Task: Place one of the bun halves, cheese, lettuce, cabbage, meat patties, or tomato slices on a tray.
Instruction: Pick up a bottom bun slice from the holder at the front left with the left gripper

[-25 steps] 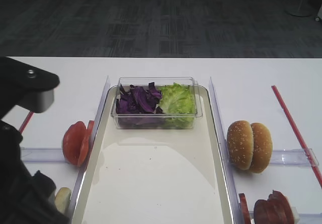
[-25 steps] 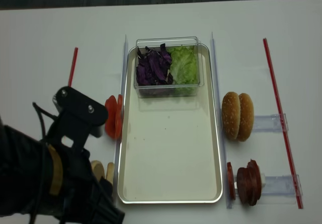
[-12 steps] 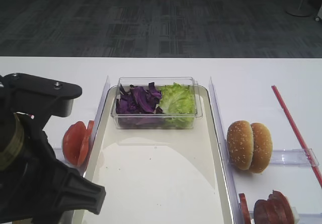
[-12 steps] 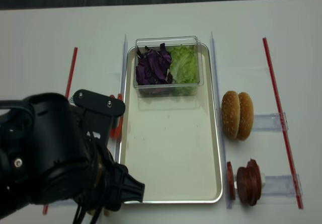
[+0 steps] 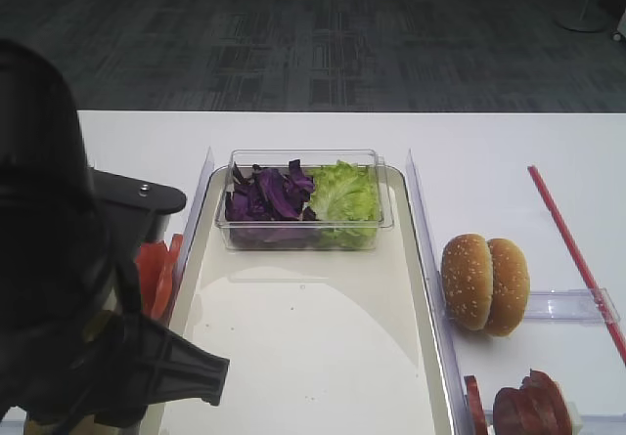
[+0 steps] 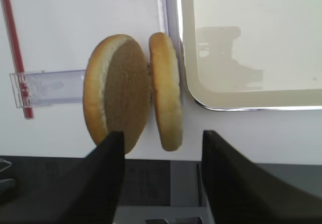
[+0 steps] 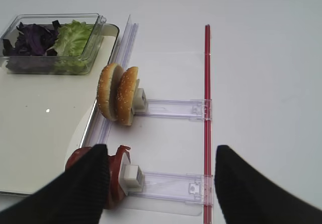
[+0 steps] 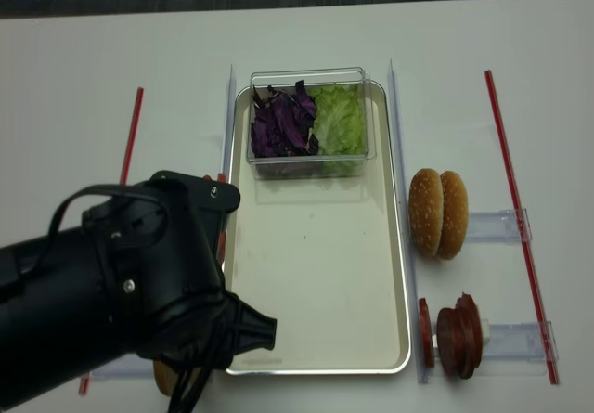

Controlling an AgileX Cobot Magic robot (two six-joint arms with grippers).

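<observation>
White tabletop (image 8: 74,51) fills the scene, with dark carpeted floor behind it in the first high view. Down the middle lies the tray (image 8: 316,292), cream and glossy with a thin silvery rim, its near part bare. At its far end sits a clear plastic tub (image 8: 311,116) holding the cabbage (image 8: 278,121) on the left and the lettuce (image 8: 339,121) on the right. Right of the tray, two sesame-seeded buns (image 8: 439,213) stand on edge in a clear rack, and nearer the front a row of dark red slices (image 8: 455,334) stands in another rack. A red strip (image 8: 515,209) runs along the table's right side and another along the left. The bulky black left arm (image 8: 121,292) covers most of the table's left side in both high views and hides much of the tomato slices (image 5: 156,264), of which only an orange-red edge shows beside the tray's left rim. In the left wrist view the bun halves (image 6: 133,98) stand on edge together just left of the tray's near corner, and the left gripper (image 6: 161,153) hangs over them with its dark fingers (image 6: 108,158) spread apart, one on either side of the pair's lower edges, gripping nothing. The right gripper (image 7: 158,183) hovers on the near side of the red slices with its fingers wide apart and nothing between them.
</observation>
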